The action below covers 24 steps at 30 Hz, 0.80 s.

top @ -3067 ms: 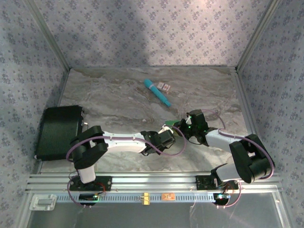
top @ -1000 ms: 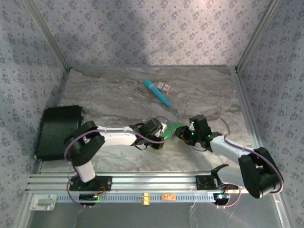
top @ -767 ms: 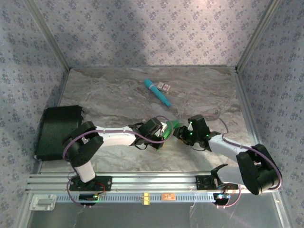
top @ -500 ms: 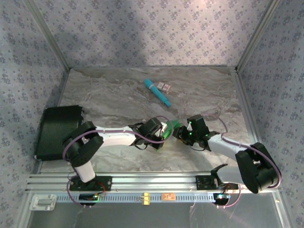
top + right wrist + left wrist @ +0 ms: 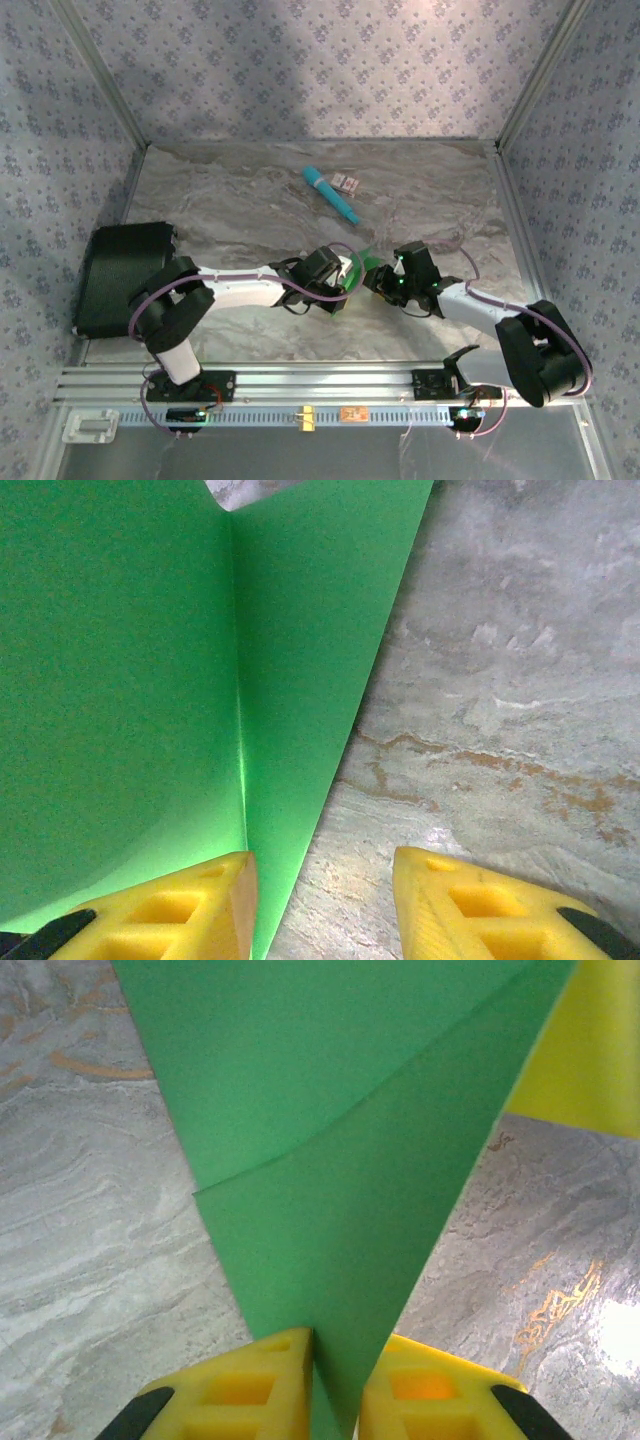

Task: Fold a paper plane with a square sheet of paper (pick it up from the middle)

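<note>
Two tools meet at the middle of the top view, and between them stands the bright green paper sheet, creased and, as far as I can judge, clear of the grey marbled worktop.

Your left tool is part open around the sheet's pointed end. In its wrist view the two yellow fingers stand slightly apart either side of the tip at bottom centre, and an overlapping layer's edge slants towards the upper right. Your right tool stands released, jaws apart, with bare worktop showing between them. The sheet's edge drops into that gap against the finger at lower left, and a sharp vertical crease runs up the frame above it.

So the step, as I read it, is getting both grips for the next fold. To do it well:

- Shift the right tool sideways until the edge sits mid-gap rather than riding on one finger.
- Close on both layers together, near the crease.
- Make the left pinch firm and level; the paper is thin and will likely buckle or slip if the tools pull apart or twist against each other.
- Close slowly, and check that the crease runs straight before pressing.

Nothing is readable anywhere. The sheet is plain, the teal cylindrical stick at upper centre of the top view shows no lettering, and the small pale card just beside it has marks too small to read.
</note>
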### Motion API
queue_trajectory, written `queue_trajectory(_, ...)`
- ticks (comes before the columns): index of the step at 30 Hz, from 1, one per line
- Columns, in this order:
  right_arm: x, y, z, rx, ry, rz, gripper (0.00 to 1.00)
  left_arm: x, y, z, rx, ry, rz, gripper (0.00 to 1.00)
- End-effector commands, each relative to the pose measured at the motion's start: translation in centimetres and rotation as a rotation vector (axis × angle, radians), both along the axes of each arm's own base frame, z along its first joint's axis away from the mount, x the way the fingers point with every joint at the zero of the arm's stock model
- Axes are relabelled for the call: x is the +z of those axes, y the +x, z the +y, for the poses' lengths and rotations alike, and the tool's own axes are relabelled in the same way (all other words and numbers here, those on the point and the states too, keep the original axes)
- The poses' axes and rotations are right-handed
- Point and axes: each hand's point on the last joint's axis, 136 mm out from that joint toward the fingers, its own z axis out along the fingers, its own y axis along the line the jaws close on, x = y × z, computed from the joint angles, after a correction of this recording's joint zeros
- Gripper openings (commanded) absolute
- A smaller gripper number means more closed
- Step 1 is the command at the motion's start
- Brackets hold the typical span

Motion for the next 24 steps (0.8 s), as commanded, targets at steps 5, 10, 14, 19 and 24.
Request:
queue_trajectory(5,0.8,0.5,0.3,-0.005,0.009,-0.017,0.42,1.3,0.4,-0.9,-0.020,-0.028,-0.039,0.14)
queue_trajectory(10,0.7,0.5,0.2,-0.010,0.002,-0.016,0.42,0.7,0.1,-1.1,-0.036,-0.009,-0.030,0.09)
queue_trajectory(14,0.8,0.5,-0.1,-0.018,-0.005,-0.020,0.42,0.5,0.2,-1.1,-0.041,0.004,-0.026,0.07)
queue_trajectory(19,0.4,0.3,-0.7,-0.035,-0.018,-0.009,0.42,-0.1,0.1,-1.2,-0.049,0.031,-0.013,0.06)
queue_trajectory(24,0.1,-0.2,-2.7,-0.123,-0.046,0.000,0.40,-0.5,0.4,-1.2,-0.043,0.051,-0.009,0.06)
